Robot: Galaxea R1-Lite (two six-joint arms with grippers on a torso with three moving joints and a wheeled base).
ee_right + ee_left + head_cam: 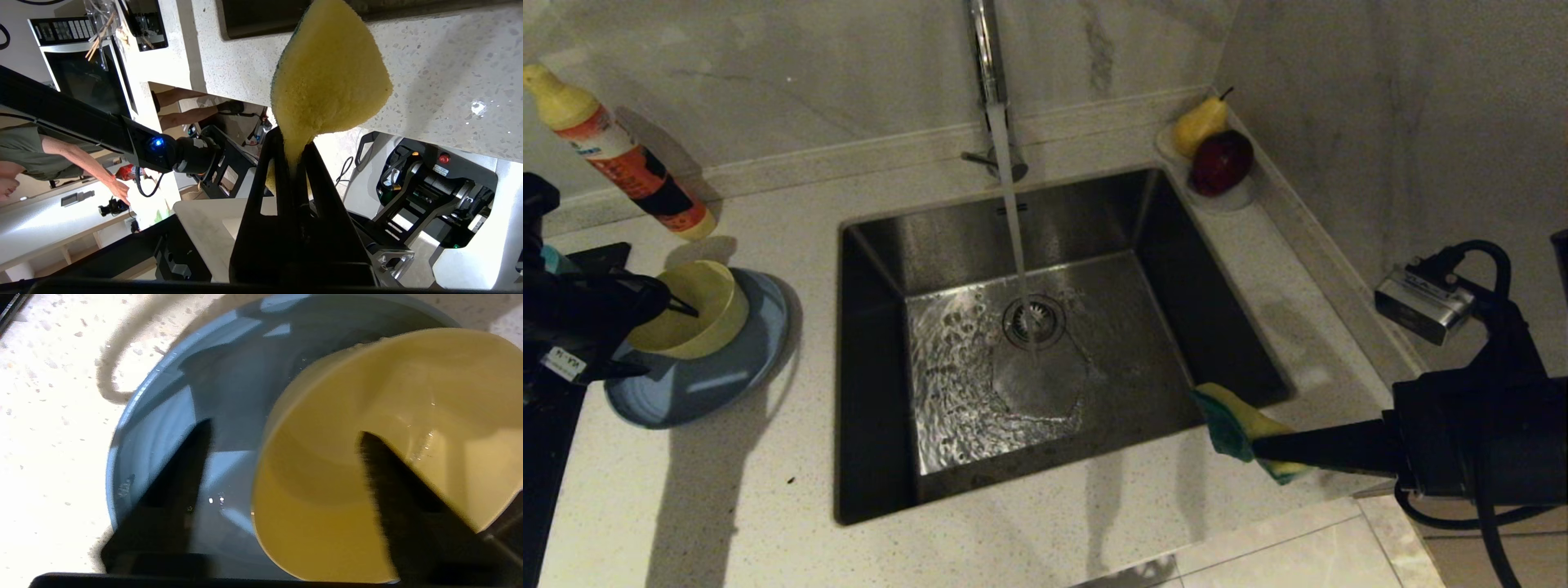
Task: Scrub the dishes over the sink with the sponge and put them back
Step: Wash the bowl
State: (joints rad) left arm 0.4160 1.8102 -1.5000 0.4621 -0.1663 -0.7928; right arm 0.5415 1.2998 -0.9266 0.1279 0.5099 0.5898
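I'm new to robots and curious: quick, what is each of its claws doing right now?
Left gripper: open, fingers straddling the rim of the yellow bowl, which sits on the blue plate.
Right gripper: shut on the sponge, near the sink's front corner.

The head camera is looking steeply down on the sink [1045,343] and desk [735,490]. The left wrist camera is sitting very close above the yellow bowl [367,457] and plate [171,428], both also showing at the head view's left. The right wrist camera is peering closely along its gripper [295,155] at the sponge [327,77].
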